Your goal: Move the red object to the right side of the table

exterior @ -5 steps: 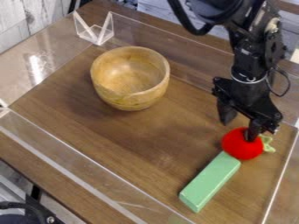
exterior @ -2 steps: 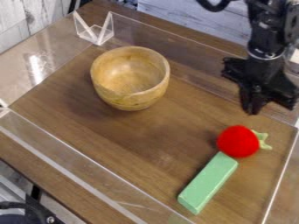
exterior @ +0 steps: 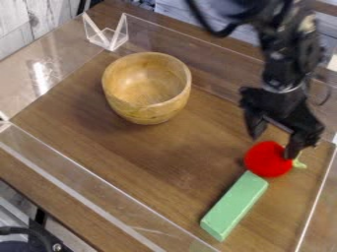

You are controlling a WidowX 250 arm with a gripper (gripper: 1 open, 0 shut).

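Both jaws of the gripper stand apart, seemingly straddling the red object.

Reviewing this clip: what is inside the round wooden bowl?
The round wooden bowl looks empty: only bare wood shows on its far inner wall and floor. Its near rim hides the inside of the near wall, so anything small tucked there would not show.

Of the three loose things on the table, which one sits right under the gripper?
The red object, small, round and bright red; the gripper stands open over it. The green block lies alongside, the wooden bowl apart.
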